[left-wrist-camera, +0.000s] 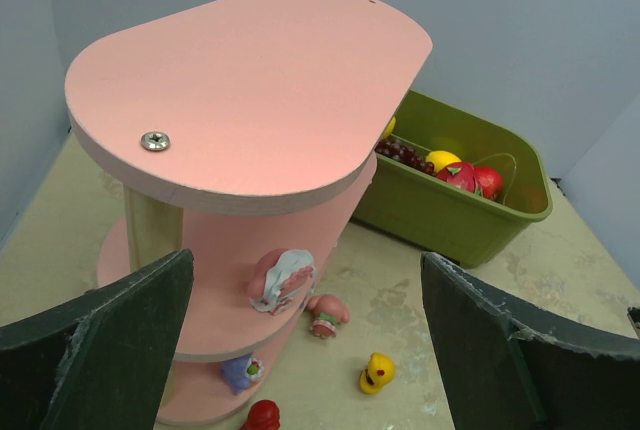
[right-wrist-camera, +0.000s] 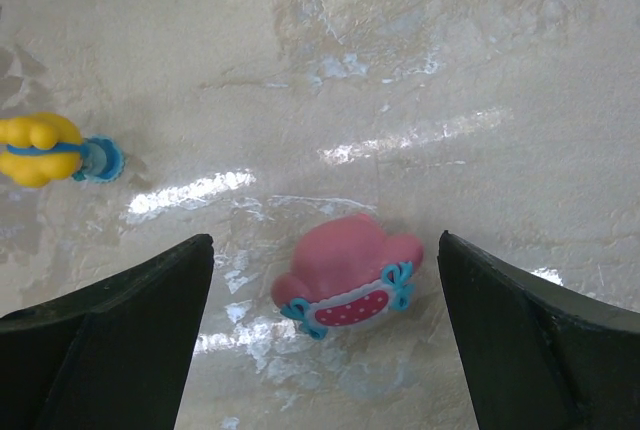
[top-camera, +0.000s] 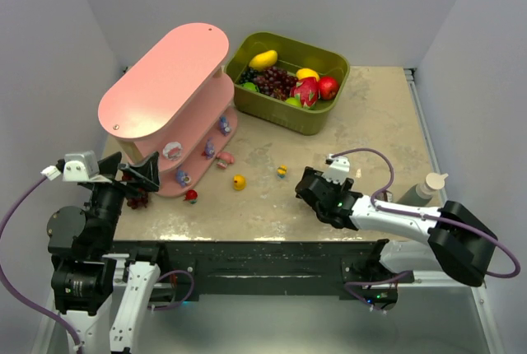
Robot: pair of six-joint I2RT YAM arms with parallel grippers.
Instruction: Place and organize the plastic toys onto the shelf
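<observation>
Right fingers (right-wrist-camera: 100, 350) stand wide apart, with a pink toy (right-wrist-camera: 348, 272) lying on the table (right-wrist-camera: 420, 40) between them.

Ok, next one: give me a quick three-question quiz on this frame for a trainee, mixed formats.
1. True or false: the fingers of the right gripper are shut on the pink toy.
2. Where does the yellow duck stand? A: on the top board of the shelf; B: on the table; C: in the green bin.
3. Which gripper hovers beside the shelf?

Key: 1 false, the fingers are open and the pink toy lies on the table between them; 2 B; 3 the left gripper, open and holding nothing.
</observation>
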